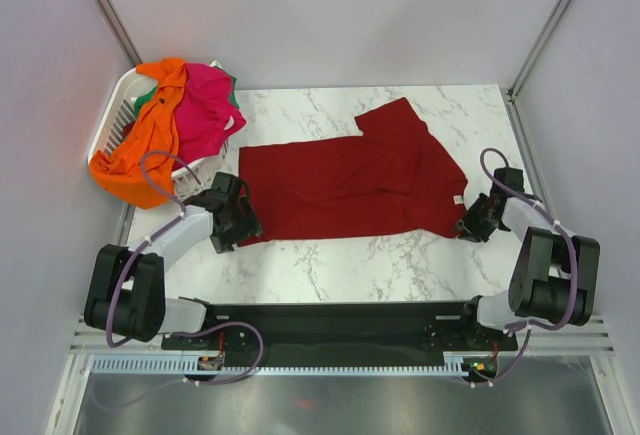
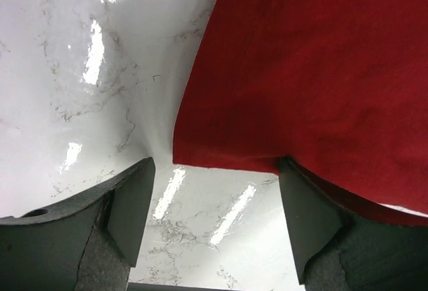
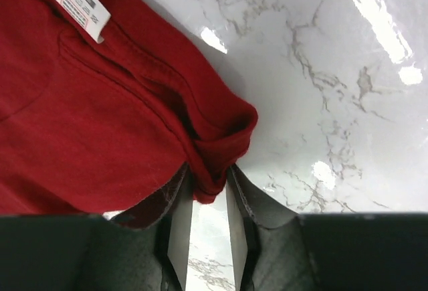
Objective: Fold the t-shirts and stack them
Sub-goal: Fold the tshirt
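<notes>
- Top view: the dark red t-shirt (image 1: 350,185) lies spread across the centre of the marble table (image 1: 330,265). At upper left, a white basket (image 1: 115,120) holds the other t-shirts (image 1: 200,110).
- Left wrist view: the left gripper (image 2: 214,217) stands wide apart at the bottom edge, with the shirt's corner just above the gap.
- Right wrist view: the right gripper (image 3: 207,227), at lower centre, is pinched on a bunched fold of the shirt's edge. The white label (image 3: 79,3) sits at upper left.

2 black-and-white arms (image 1: 165,240) carry looping purple-grey cables (image 1: 160,153).
</notes>
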Controlling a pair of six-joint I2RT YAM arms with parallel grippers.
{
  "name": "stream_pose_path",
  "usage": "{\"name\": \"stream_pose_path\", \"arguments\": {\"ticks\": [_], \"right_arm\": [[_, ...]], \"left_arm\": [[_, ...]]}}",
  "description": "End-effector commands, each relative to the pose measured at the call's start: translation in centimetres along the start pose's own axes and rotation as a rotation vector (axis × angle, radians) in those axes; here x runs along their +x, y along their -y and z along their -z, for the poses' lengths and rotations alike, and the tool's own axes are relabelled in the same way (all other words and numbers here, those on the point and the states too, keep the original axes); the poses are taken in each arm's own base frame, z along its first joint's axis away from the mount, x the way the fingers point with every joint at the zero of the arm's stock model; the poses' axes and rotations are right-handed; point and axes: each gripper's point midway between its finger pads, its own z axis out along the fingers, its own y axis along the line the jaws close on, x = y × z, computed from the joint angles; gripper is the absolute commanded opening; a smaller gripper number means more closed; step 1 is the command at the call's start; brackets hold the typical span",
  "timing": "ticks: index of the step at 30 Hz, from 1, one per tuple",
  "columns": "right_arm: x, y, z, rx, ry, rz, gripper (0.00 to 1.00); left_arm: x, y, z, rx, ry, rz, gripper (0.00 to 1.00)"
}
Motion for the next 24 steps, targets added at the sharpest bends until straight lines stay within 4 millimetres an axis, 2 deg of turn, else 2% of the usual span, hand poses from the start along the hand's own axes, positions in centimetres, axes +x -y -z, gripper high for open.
{"name": "stream_pose_path", "arguments": {"ticks": [1, 3, 4, 6, 9, 11, 14, 16, 21, 24], "right_arm": [[-3.3, -0.1, -0.5, 0.025, 0.104, 0.012, 0.33], [-4.9, 0.1, -0.4, 0.043, 0.140, -0.001, 0.26], [-5.6, 0.4, -0.1, 0.044, 0.156, -0.022, 0.13], [-7.3, 0.3, 1.0, 0.036, 0.214, -0.040, 0.00], [-9.0, 0.9, 2.9, 0.064, 0.311, -0.045, 0.00], [-9.1, 1.2, 3.5, 0.077, 0.339, -0.042, 0.00], [-8.6, 1.2, 2.9, 0.066, 0.315, -0.035, 0.00], [-7.9, 0.5, 2.2, 0.023, 0.274, -0.027, 0.00], [-7.2, 0.0, 1.1, -0.016, 0.227, -0.022, 0.00], [-6.9, -0.3, 0.8, -0.035, 0.208, -0.019, 0.00]], "left_arm": [[-0.6, 0.5, 0.3, 0.031, 0.033, 0.034, 0.81], [-0.5, 0.5, 0.4, 0.034, 0.034, 0.031, 0.81], [-0.6, 0.6, 0.5, 0.039, 0.040, 0.032, 0.80], [-0.7, 0.5, 0.7, 0.039, 0.050, 0.031, 0.80], [-1.0, 0.1, 0.8, 0.025, 0.070, 0.040, 0.80], [-1.1, 0.2, 0.7, 0.022, 0.071, 0.046, 0.80], [-0.9, 0.1, 0.3, 0.004, 0.059, 0.049, 0.78], [-1.0, 0.5, 0.2, 0.010, 0.054, 0.048, 0.76], [0.2, 2.9, 1.1, 0.045, 0.083, -0.010, 0.73], [0.8, 3.3, 0.8, 0.038, 0.076, -0.008, 0.73]]}}
